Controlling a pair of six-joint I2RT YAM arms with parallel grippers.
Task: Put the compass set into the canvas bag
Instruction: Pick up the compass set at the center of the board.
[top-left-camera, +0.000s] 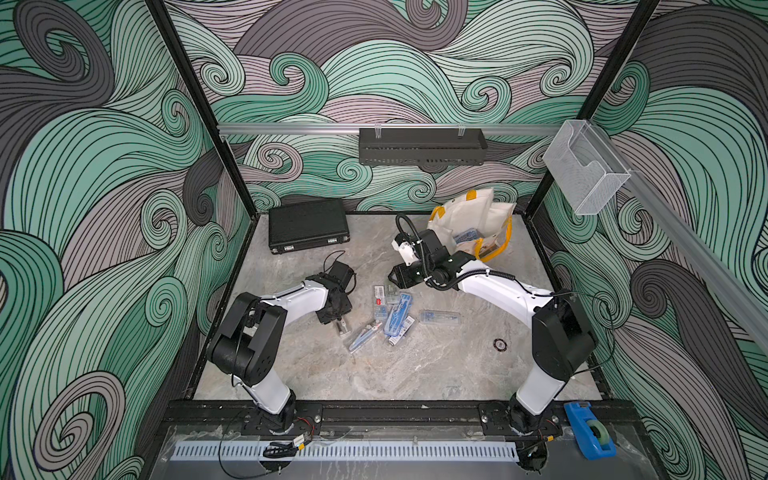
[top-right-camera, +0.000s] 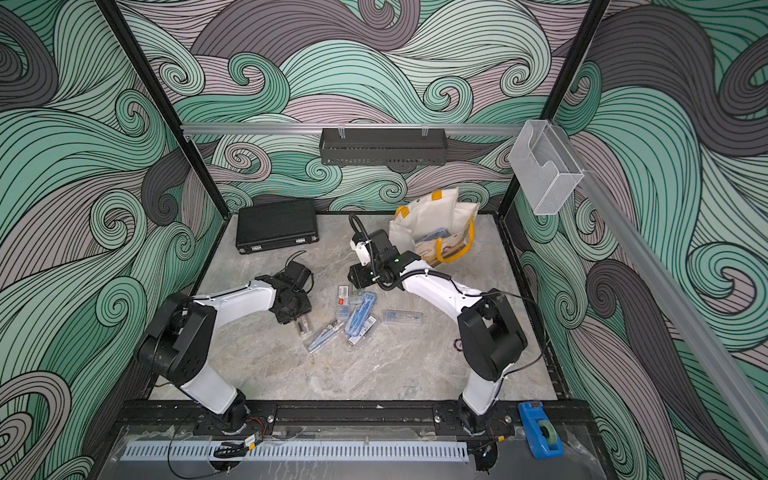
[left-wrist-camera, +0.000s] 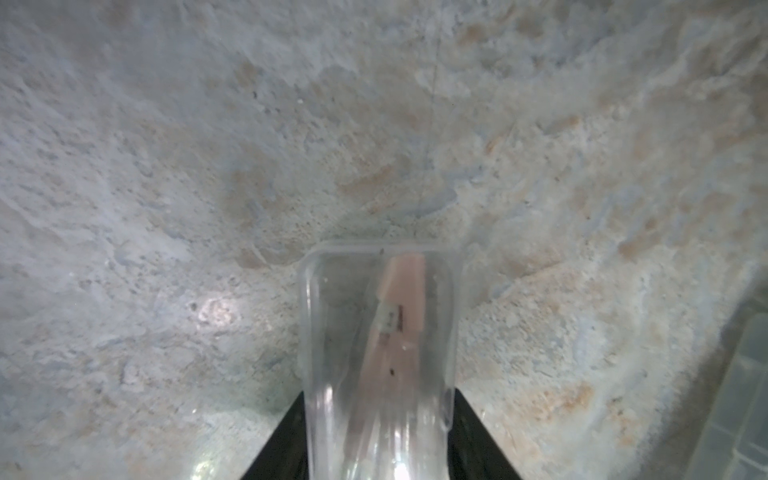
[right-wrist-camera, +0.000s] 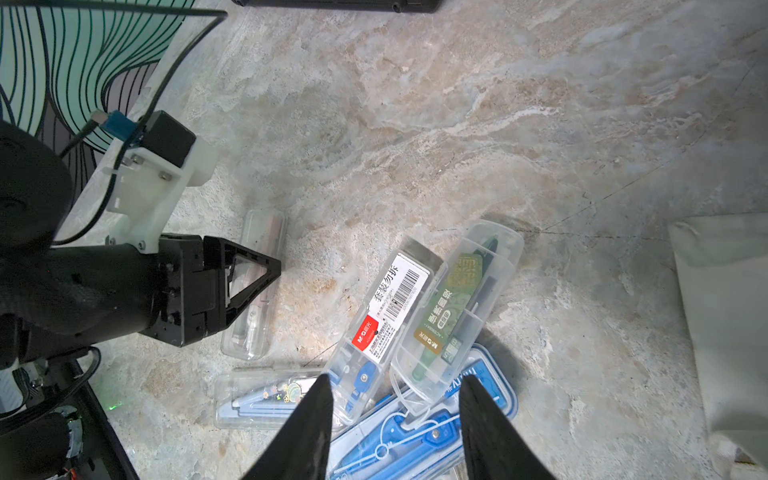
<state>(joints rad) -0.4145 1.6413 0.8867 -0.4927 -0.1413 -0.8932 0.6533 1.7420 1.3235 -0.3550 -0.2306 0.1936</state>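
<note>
The left arm (top-left-camera: 291, 301) rises from 7 o'clock on the counter (top-left-camera: 415, 370), elbow folded and wrist pitched down. The right arm (top-left-camera: 498, 291) comes from 5 o'clock, elbow high, forearm reaching toward the centre. The bag (top-left-camera: 461, 216) slumps open at 1 o'clock with a blue set (top-left-camera: 467, 237) inside. The pile (top-left-camera: 392, 311) of compass sets lies mid-counter. The right claw (right-wrist-camera: 397, 390) hovers over it, parted and empty. The left claw (left-wrist-camera: 378, 449) is closed on a clear case (left-wrist-camera: 374, 291) at the pile's 9 o'clock.

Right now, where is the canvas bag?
In both top views the canvas bag sits open at the table's far right corner, just beyond the right arm. The black briefcase is across at the far left.
</note>
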